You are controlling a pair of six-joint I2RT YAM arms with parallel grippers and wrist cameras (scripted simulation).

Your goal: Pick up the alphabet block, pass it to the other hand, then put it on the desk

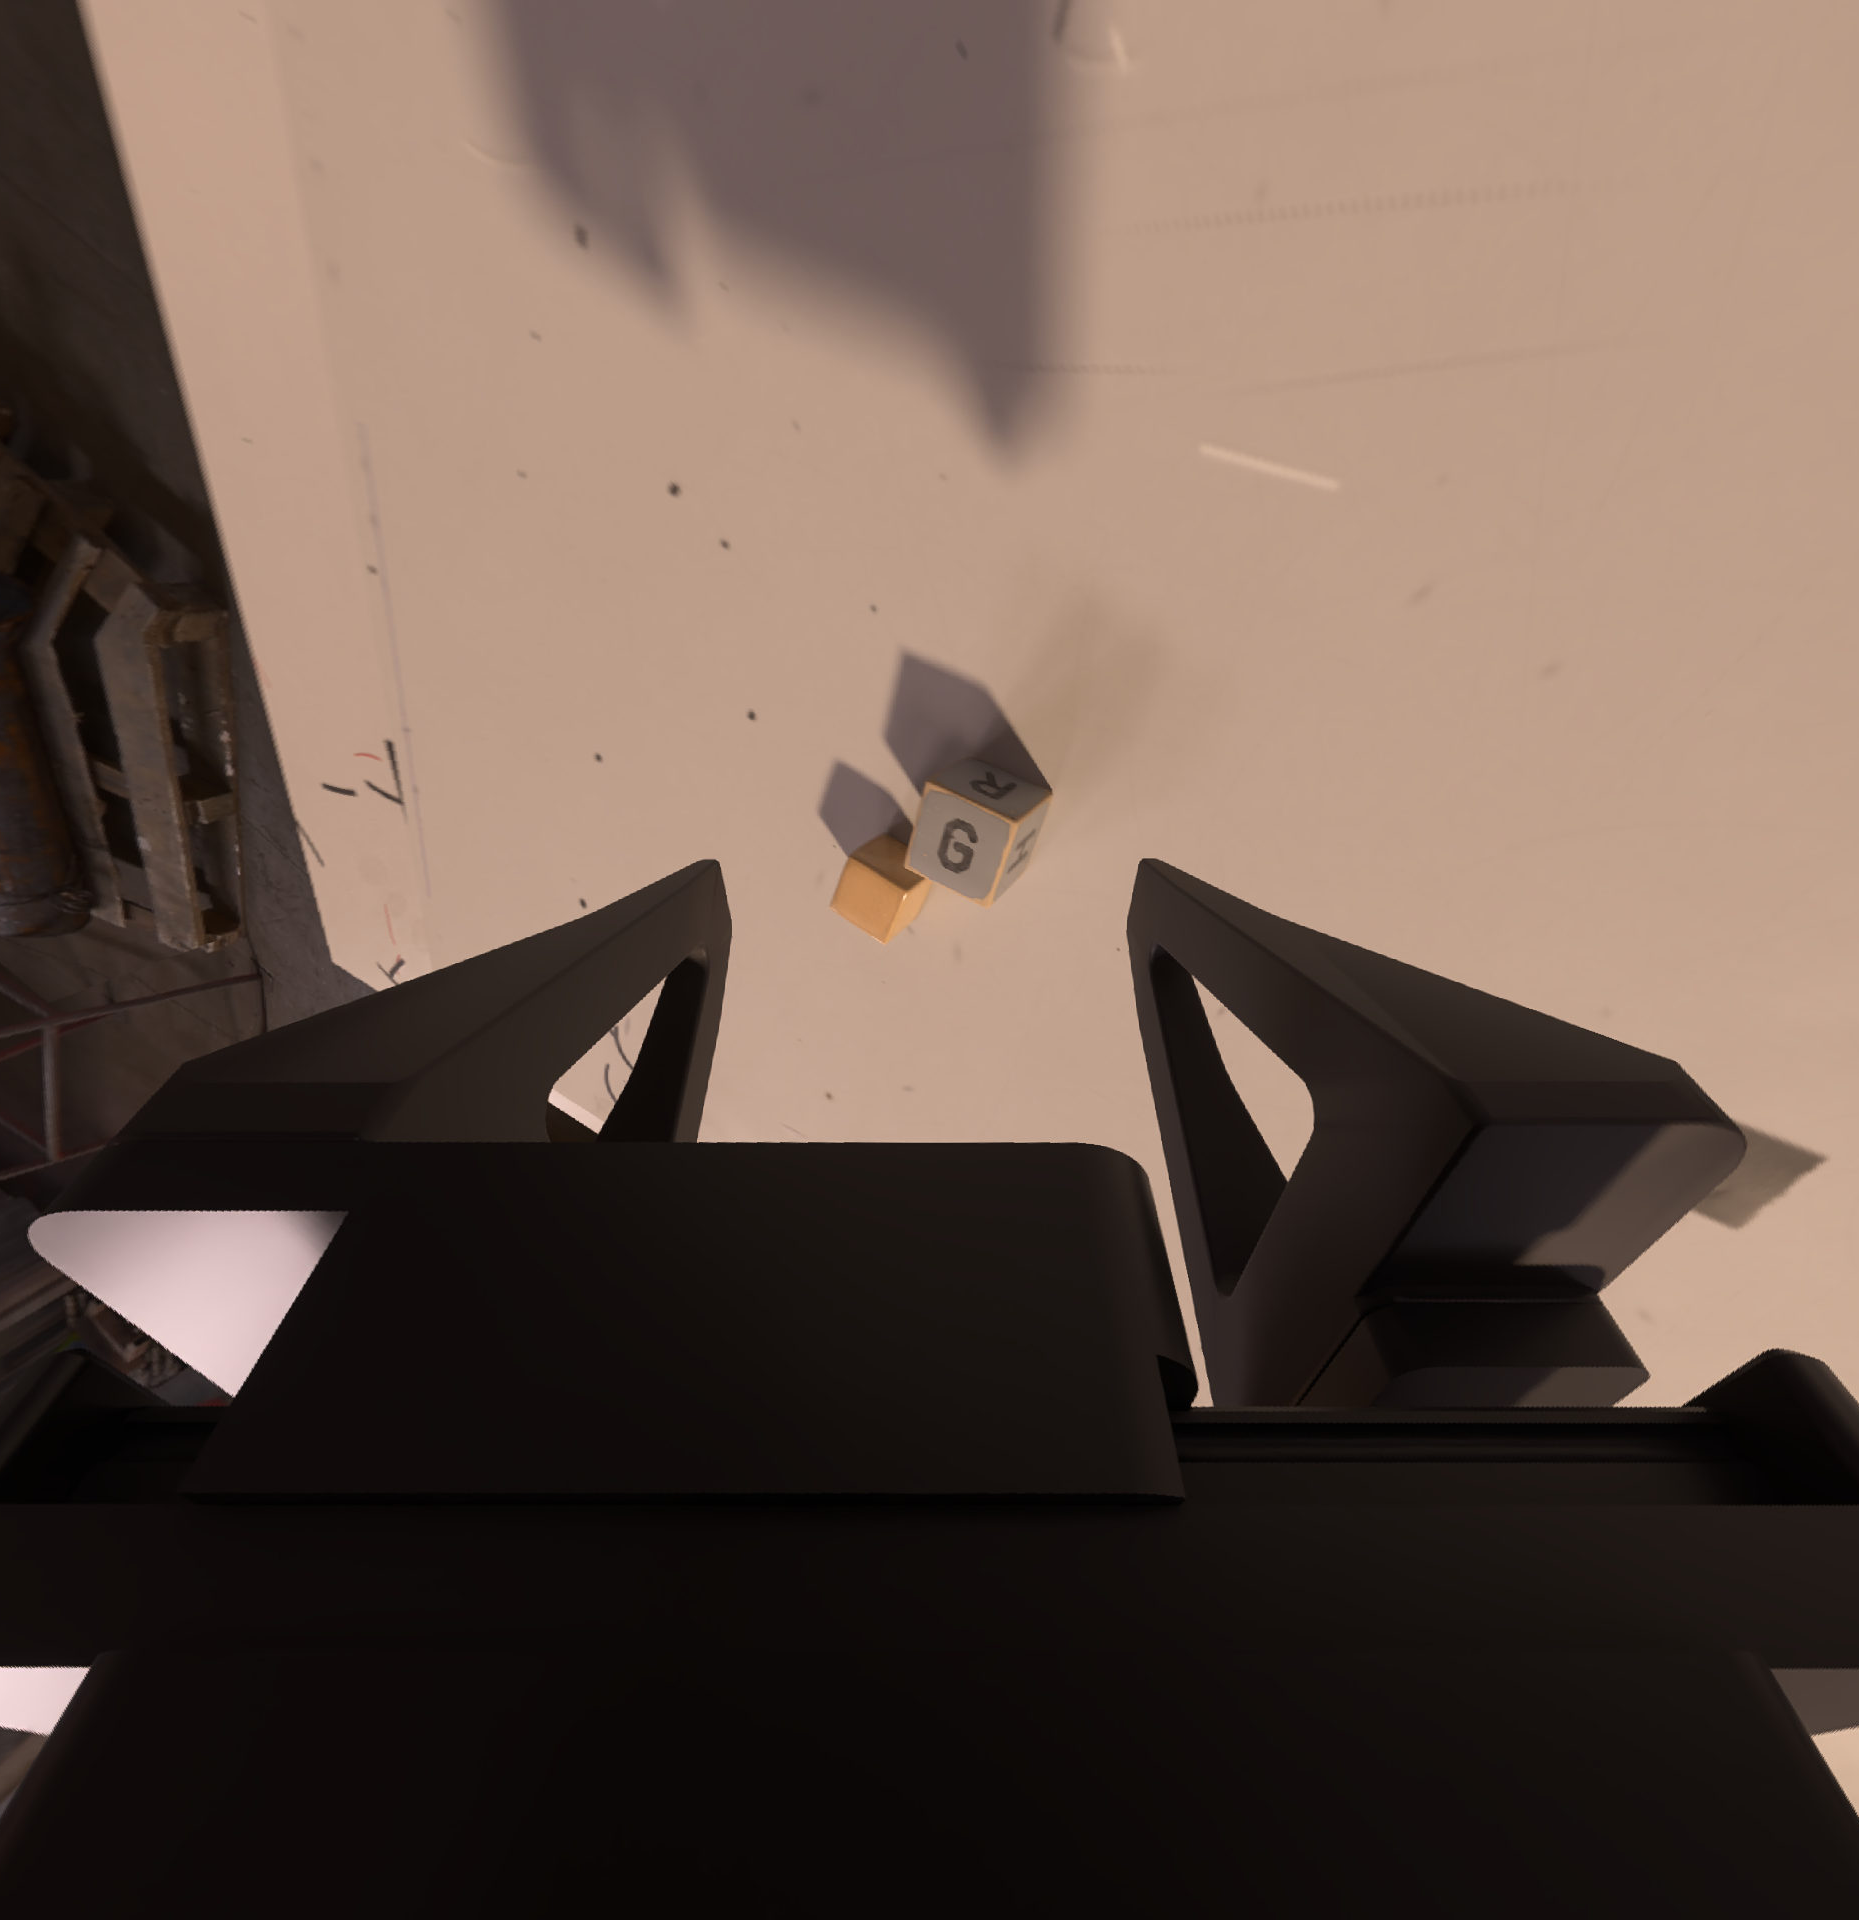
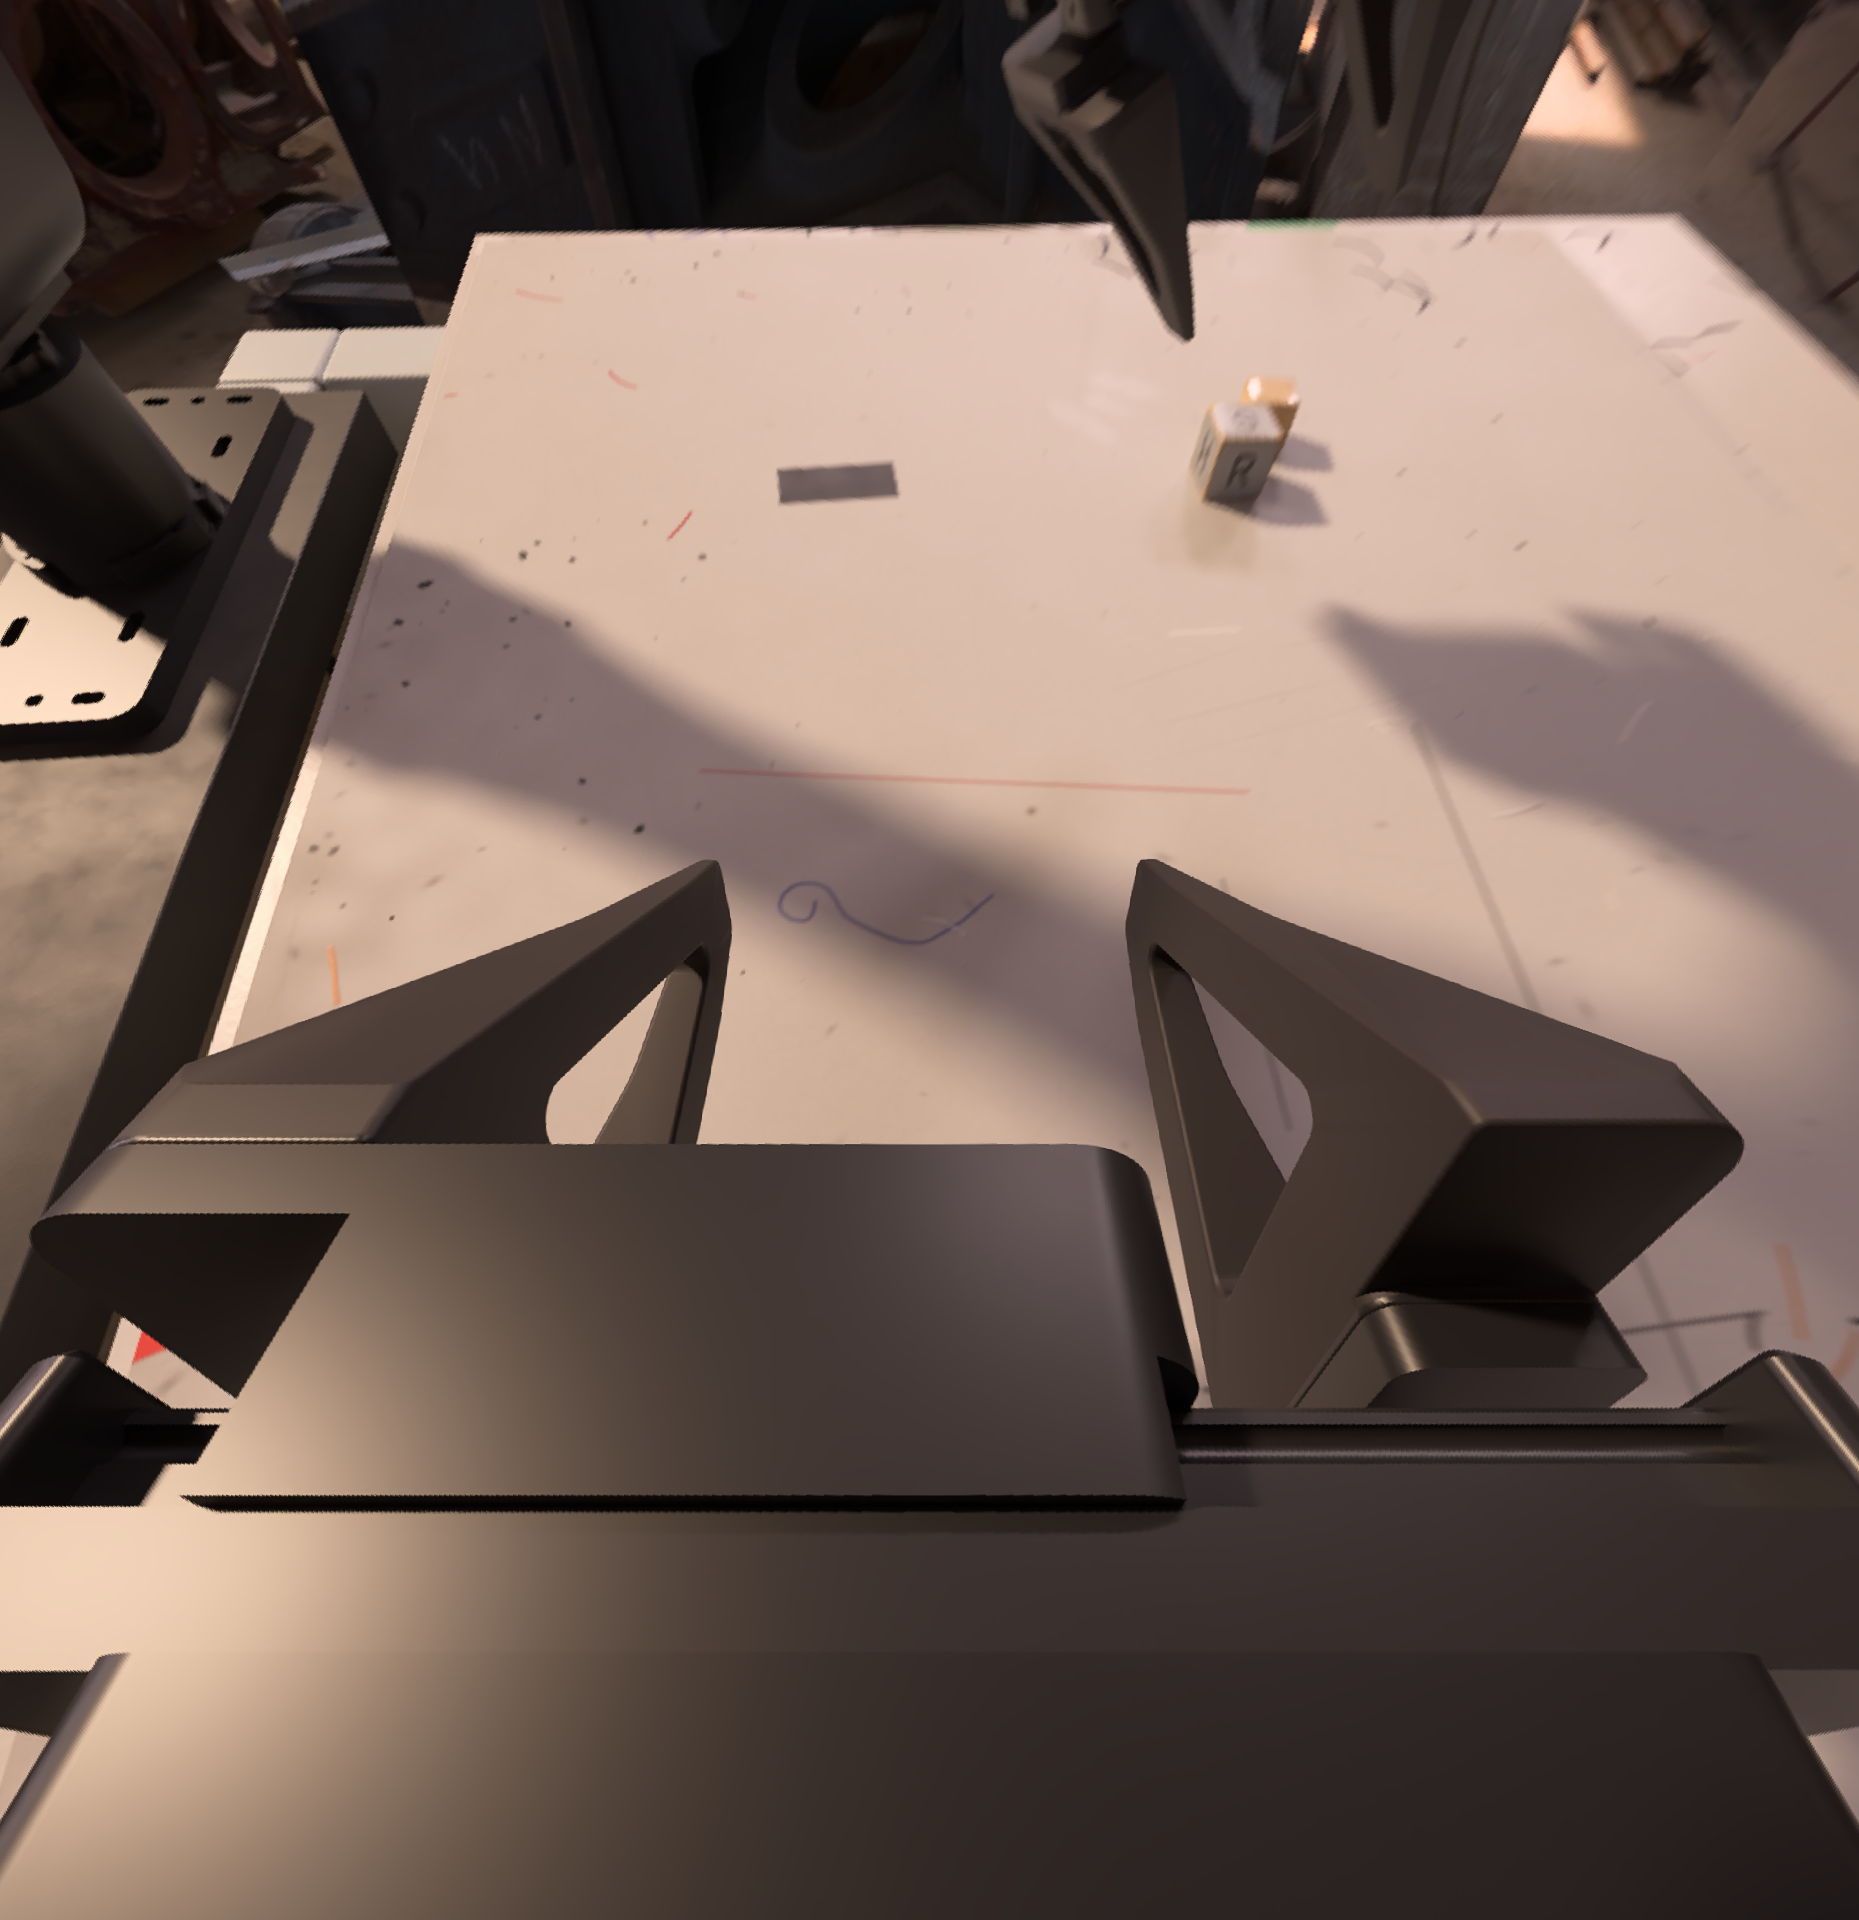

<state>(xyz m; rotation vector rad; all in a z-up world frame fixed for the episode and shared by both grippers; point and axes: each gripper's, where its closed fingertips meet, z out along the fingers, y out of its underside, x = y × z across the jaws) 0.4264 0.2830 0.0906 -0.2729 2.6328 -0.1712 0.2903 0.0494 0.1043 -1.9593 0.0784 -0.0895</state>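
The alphabet block (image 1: 975, 840), a pale cube with dark letters on its faces, rests on the light desk (image 1: 1424, 623). A smaller plain tan cube (image 1: 879, 900) touches its side. My left gripper (image 1: 927, 883) is open and empty, hovering above the desk with the two cubes between and just beyond its fingertips. In the right wrist view the alphabet block (image 2: 1239, 459) stands far off at the desk's back right with the tan cube (image 2: 1273, 398) behind it. The left gripper's fingers (image 2: 1153, 239) hang above them. My right gripper (image 2: 927, 883) is open and empty, low over the near desk.
The desk's left edge (image 1: 281, 727) drops to a dark floor with rusty machinery (image 1: 94, 748). In the right wrist view an arm base (image 2: 104, 488) on a perforated plate stands left of the desk, and a dark rectangle (image 2: 838, 483) marks the surface.
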